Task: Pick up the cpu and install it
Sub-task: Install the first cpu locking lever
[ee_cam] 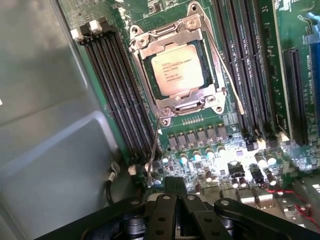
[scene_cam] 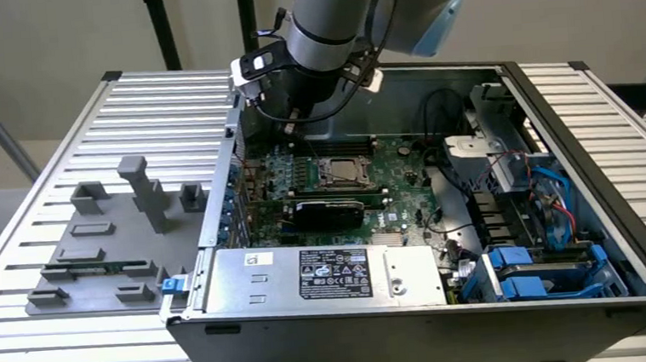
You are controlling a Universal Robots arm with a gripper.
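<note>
The cpu (ee_cam: 177, 70) lies flat in the socket (ee_cam: 184, 102) on the board (ee_cam: 192, 122), silvery top up, with the socket's metal frame lying over its edges. The claw (ee_cam: 176, 182) hangs above the board near the socket, its two black fingers (ee_cam: 169, 202) pressed together with nothing between them. It touches neither the cpu nor the frame. A thin wire lever (ee_cam: 153, 150) runs from a corner of the socket toward the claw's tips and ends close by them; whether they touch I cannot tell. Long black memory slots (ee_cam: 120, 85) flank the socket on both sides. In the exterior view the arm (scene_cam: 324, 19) reaches down into the open case (scene_cam: 425, 336) at its far corner on the exterior view's left, and the cpu sits in the middle of the board, nearer the camera than the claw. A silver power supply (scene_cam: 329, 274) with a black label lies along the near wall of the case, and blue drive bays (scene_cam: 534, 277) fill the near corner on the exterior view's right. The case stands on a slatted counter (scene_cam: 157, 90). Beside it, on the exterior view's left, a gray tray (scene_cam: 83, 245) with upright posts rests on the counter, and a green memory stick (scene_cam: 96, 268) lies in it.
</note>
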